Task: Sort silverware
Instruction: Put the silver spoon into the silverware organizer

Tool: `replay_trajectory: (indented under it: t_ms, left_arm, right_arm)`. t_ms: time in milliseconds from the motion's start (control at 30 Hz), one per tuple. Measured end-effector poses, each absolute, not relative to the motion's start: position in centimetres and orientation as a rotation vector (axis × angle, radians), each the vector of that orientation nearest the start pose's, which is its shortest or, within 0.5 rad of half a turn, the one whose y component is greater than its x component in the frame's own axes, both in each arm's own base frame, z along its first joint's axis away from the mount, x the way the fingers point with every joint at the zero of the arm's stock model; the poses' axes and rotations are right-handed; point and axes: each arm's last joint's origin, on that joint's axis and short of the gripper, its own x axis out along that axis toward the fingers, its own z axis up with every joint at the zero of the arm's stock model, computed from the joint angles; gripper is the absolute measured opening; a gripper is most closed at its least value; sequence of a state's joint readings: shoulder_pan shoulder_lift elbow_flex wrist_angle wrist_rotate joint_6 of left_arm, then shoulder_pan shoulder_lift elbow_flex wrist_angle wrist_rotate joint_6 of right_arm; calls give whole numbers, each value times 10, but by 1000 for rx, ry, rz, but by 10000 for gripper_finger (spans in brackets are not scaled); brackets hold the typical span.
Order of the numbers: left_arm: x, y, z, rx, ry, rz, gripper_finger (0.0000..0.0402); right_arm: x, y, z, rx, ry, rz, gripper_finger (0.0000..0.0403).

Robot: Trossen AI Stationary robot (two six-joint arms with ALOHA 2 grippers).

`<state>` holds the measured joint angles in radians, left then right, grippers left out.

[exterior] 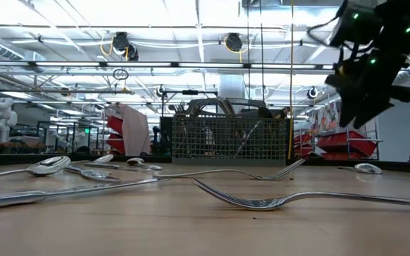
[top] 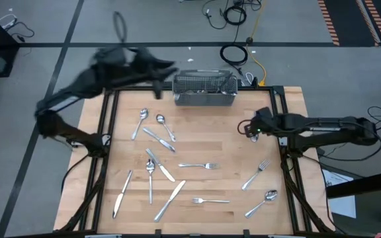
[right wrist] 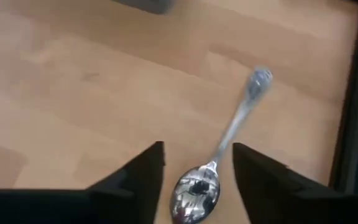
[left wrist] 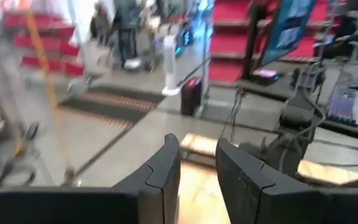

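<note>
The left gripper point(top: 164, 71), fingers parted with nothing between them, is hanging beside the wire basket point(top: 205, 90). Silverware point(top: 157, 165) is lying scattered over the wooden table point(top: 210, 135). At the right edge, the right gripper point(right wrist: 194, 165), open, is hovering over a spoon point(right wrist: 219, 155); it should centre on the handle before closing.

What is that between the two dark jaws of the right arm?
A spoon: the right wrist view shows its bowl between the right gripper's open jaws, lying on the wooden table.
</note>
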<state>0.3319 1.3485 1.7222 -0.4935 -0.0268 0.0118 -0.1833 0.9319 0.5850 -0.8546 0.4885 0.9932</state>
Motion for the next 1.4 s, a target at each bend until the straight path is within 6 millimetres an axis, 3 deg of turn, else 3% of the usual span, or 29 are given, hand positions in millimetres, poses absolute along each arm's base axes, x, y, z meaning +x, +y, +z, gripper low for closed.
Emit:
replay_trajectory:
  t_ms: [200,333,500,667,933,1067,1300,1400]
  left_arm:
    - [181,72,501,-155,193,414,109]
    - [162,67,491,-180,253,435,109]
    - [165,68,467,-215,335,443,109]
    - [177,72,434,-266,451,411,109]
    - [182,78,410,-301,524,408,109]
    - [180,83,411,-299,512,423,109]
    - [178,88,412,-298,498,428,109]
    - [177,89,412,-275,503,429,109]
  right_arm:
    - [156,-46,184,703,807,-1260,233]
    - [167,-50,168,702,846,-1308,231]
    - [186,-55,146,713,855,-1333,229]
    - [191,-61,121,734,914,-1431,238]
    - [197,-70,108,830,870,-1484,247]
    - [193,-71,106,957,818,-1558,216]
    - [195,-70,106,986,807,-1519,171]
    - [194,-70,106,1013,797,-1530,118]
